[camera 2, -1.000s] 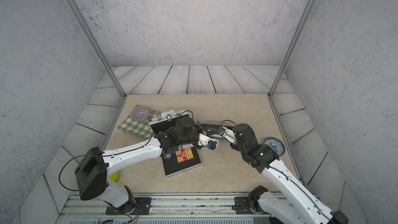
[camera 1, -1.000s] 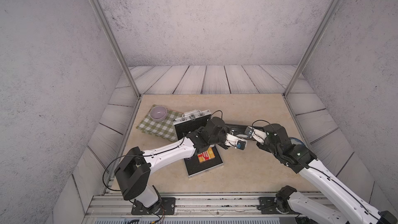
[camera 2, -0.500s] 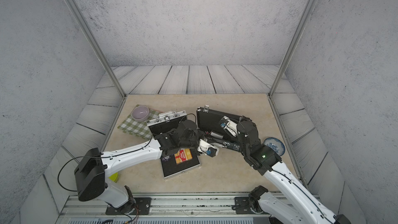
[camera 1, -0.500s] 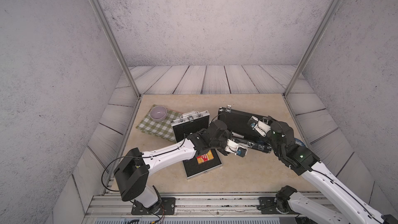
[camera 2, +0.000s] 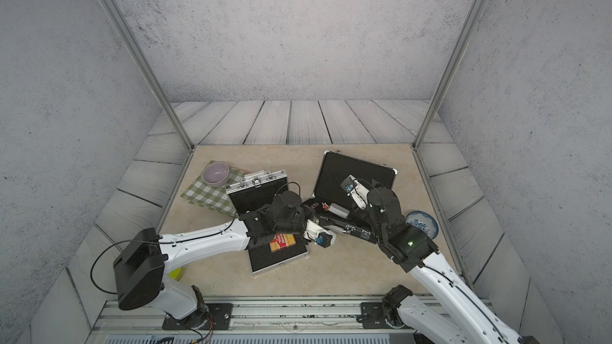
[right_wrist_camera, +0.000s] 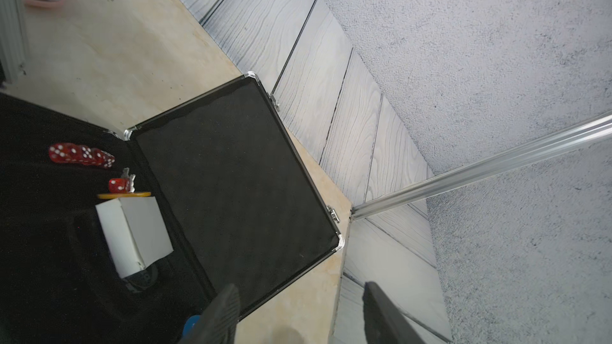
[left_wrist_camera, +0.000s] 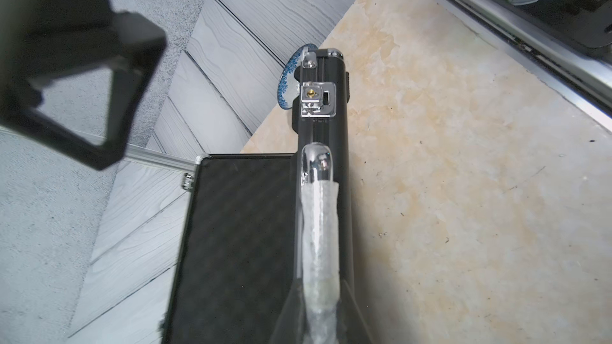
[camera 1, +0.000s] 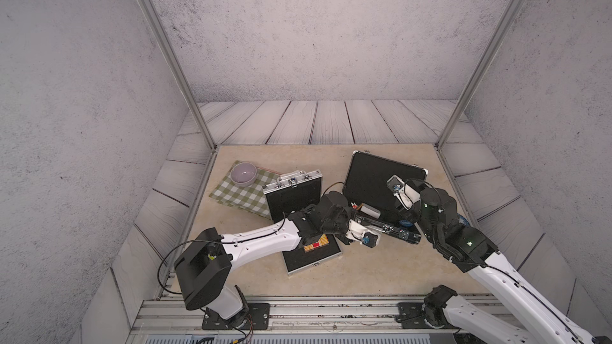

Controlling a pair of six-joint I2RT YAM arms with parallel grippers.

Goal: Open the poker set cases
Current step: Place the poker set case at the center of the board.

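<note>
Both poker cases stand open on the beige desk point(camera 1: 381, 269): the larger black case point(camera 1: 371, 177) centre-right, lid raised, and the smaller silver case point(camera 1: 293, 195) just left of it. The left gripper point(left_wrist_camera: 321, 312) pinches the black case's wrapped handle point(left_wrist_camera: 316, 173); the right gripper point(right_wrist_camera: 299, 296) hangs spread near its lid.

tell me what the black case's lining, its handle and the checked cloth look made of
The lining is matte black with a fine grainy texture, likely foam or felt. The handle is mirror-bright, probably chromed metal, its grip wrapped in cloudy plastic film. The cloth shows green-and-white checks and lies soft and flat: fabric, perhaps cotton.
</note>
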